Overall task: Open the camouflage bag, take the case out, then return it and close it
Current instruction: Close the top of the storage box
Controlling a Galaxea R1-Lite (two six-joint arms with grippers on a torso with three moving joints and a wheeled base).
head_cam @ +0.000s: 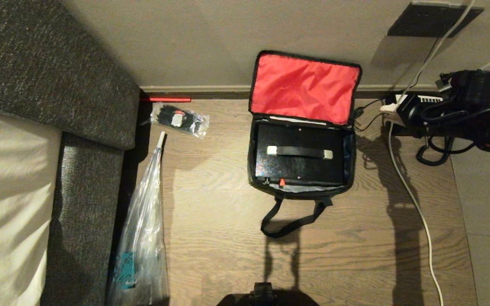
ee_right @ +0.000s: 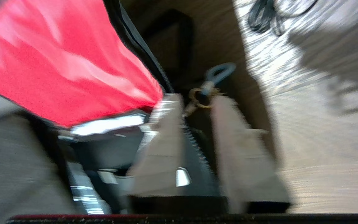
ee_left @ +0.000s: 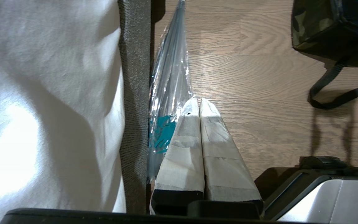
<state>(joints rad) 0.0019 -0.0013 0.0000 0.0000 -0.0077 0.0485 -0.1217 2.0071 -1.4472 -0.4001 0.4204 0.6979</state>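
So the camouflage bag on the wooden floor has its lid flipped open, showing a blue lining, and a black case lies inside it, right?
Nearly. The lid lining is red, not blue, as the head view shows. The rest holds: the camouflage bag sits open on the wooden floor with the black case lying inside.

Open camouflage bag (head_cam: 300, 187), red lid raised, black case (head_cam: 300, 165) inside.

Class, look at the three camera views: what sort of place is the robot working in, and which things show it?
Probably a bedroom or hotel room. A bed with white sheet and grey upholstered frame stands on wood-plank floor, with loose cords by the wall. The open camouflage bag sits on that floor.
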